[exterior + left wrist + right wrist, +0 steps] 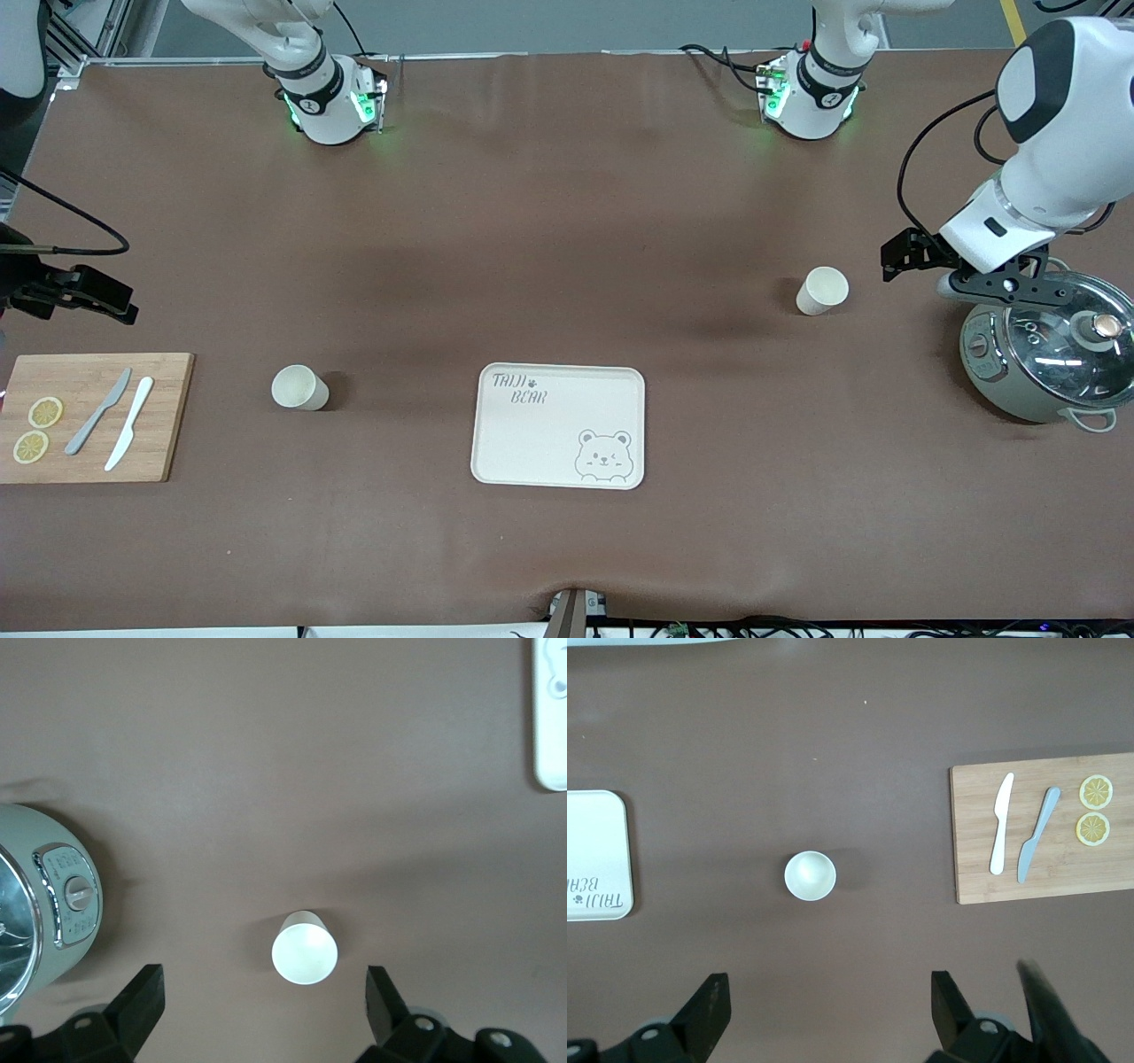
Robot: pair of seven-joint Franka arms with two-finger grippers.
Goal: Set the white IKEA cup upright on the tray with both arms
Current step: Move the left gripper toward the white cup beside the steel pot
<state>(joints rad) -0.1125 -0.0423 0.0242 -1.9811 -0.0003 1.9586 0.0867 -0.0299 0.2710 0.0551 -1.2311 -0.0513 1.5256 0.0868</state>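
Note:
Two white cups stand on the brown table. One cup (821, 291) is toward the left arm's end; it also shows in the left wrist view (304, 950). The other cup (299, 388) is toward the right arm's end; it also shows in the right wrist view (810, 875). The cream tray (558, 443) with the bear drawing lies between them, nearer the front camera, and nothing is on it. My left gripper (899, 257) (264, 997) is open and empty, up over the table between the first cup and a pot. My right gripper (115, 299) (828, 1001) is open and empty, over the table's end above the cutting board.
A grey-green pot (1019, 390) with a glass lid stands at the left arm's end, under that arm's wrist. A wooden cutting board (168, 416) with two knives and two lemon slices lies at the right arm's end.

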